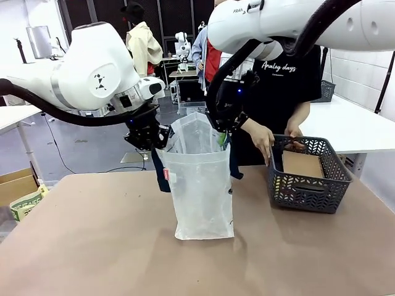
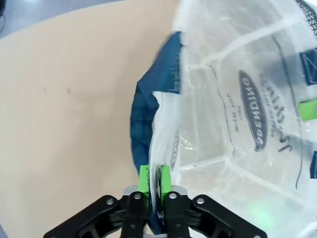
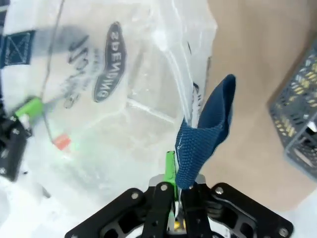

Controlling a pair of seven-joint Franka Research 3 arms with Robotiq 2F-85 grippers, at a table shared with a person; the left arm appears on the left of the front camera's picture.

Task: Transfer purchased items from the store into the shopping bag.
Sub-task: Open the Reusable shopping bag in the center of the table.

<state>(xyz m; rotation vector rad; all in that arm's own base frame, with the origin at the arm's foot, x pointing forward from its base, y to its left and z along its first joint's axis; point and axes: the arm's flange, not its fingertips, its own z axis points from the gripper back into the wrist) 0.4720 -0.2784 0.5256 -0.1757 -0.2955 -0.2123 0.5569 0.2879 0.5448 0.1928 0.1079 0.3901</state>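
Translucent white plastic shopping bag (image 1: 203,191) stands upright on the brown table (image 1: 92,246), roughly mid-table, mouth held open between the 2 grippers. Round navy logo (image 2: 252,111) with white lettering reads through the film from inside. Small red tag (image 1: 165,177) sits on the bag's left edge, near the top.

Left gripper (image 1: 159,142) is at the bag's left rim. In the left wrist view its green pads (image 2: 144,178) are pinched tight on the plastic rim, with the navy blue strap handle (image 2: 148,104) looping out beside it. Clamped, no gap.

Right gripper (image 1: 223,132) is at the bag's right rim. In the right wrist view it (image 3: 176,166) is closed on the other navy strap (image 3: 205,134), which sticks up past the fingertips; the bag wall lies just beside the strap. Can't tell whether film is also caught between the pads.

Dark grey mesh plastic basket (image 1: 302,191) sits on the table right of the bag, apart from it. A brown spiral-bound notebook (image 1: 302,165) lies in it. The person at the far side has 1 hand (image 1: 262,139) over the basket's left rim, fingers down; whether it grips anything, can't tell.

Can't make out any contents in the bag.
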